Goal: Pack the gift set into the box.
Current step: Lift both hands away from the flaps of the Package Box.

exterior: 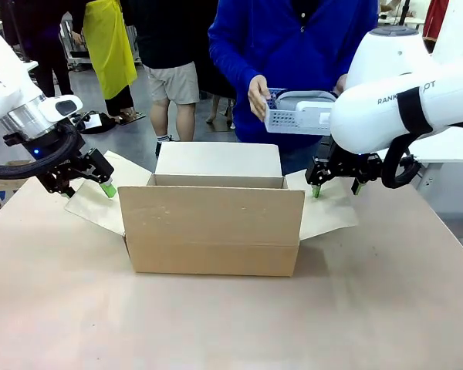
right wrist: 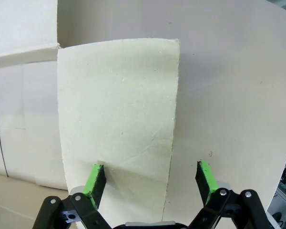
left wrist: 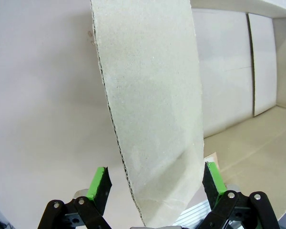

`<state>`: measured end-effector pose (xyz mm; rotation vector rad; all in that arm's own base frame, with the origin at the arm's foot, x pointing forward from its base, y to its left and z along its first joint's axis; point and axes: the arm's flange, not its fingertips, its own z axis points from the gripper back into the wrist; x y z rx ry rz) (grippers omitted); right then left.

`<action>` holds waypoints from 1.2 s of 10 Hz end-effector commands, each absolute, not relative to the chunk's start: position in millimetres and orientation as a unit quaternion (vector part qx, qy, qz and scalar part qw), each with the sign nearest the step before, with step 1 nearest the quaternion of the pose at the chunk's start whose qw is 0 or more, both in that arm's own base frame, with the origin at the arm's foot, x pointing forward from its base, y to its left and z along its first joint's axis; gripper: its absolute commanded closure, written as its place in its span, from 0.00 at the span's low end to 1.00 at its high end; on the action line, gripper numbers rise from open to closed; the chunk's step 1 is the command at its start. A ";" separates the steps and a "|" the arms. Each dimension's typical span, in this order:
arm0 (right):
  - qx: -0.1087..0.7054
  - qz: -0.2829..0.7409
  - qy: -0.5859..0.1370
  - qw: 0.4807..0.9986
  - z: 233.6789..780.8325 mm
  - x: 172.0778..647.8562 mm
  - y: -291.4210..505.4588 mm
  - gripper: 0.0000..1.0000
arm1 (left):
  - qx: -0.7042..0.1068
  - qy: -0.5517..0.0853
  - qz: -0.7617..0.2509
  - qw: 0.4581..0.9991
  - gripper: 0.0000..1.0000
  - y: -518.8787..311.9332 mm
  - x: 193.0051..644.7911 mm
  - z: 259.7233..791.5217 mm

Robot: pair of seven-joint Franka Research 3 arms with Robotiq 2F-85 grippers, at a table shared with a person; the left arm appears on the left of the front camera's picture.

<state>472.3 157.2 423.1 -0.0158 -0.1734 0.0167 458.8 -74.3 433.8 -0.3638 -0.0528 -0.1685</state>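
– While the gift set (exterior: pixel 299 112) sits in the person's hands (exterior: pixel 258 96), above and behind the box (exterior: pixel 212 231), where would you say the task stands?

– At the step of putting it in, I'd judge. The pack is not yet in. It is held level, clear of the opening, with its dotted side toward us and a blue-purple part at one end.

– Is the box ready for it?

– It is open at the top. It's an oblong of plain brown corrugated card, with the far flap (exterior: pixel 218 159) raised and the two end flaps splayed outward and down toward the tabletop (exterior: pixel 216 324).

– And the arms?

– The left gripper (exterior: pixel 86 190) hangs over the left flap (exterior: pixel 92 206), and the right gripper (exterior: pixel 336 189) over the right flap (exterior: pixel 329 210). In the wrist views each pair of fingers is spread wide and grips nothing, and the flap runs up between the green pads (left wrist: pixel 99 183). I cannot tell whether the tips touch the card.

– What does the next move call for?

– Probably keeping those end flaps out of the way while the pack comes straight down through the opening, long side along the box. The pack looks rigid and smooth. The card is thin, matt and slightly bowed, rough along its cut edge, and I'd expect it to spring upward if nothing bears on it.
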 end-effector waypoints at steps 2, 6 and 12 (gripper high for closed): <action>-0.023 -0.004 -0.090 0.996 424.8 473.1 159.6 0.00 | -0.176 -0.027 -0.081 0.981 0.00 -74.0 457.4 436.3; -0.023 -0.004 -0.090 0.996 424.8 473.1 159.6 0.00 | -0.176 -0.027 -0.081 0.981 0.00 -74.0 457.4 436.3; -0.023 -0.004 -0.090 0.996 424.8 473.1 159.6 0.00 | -0.176 -0.027 -0.081 0.981 0.00 -74.0 457.4 436.3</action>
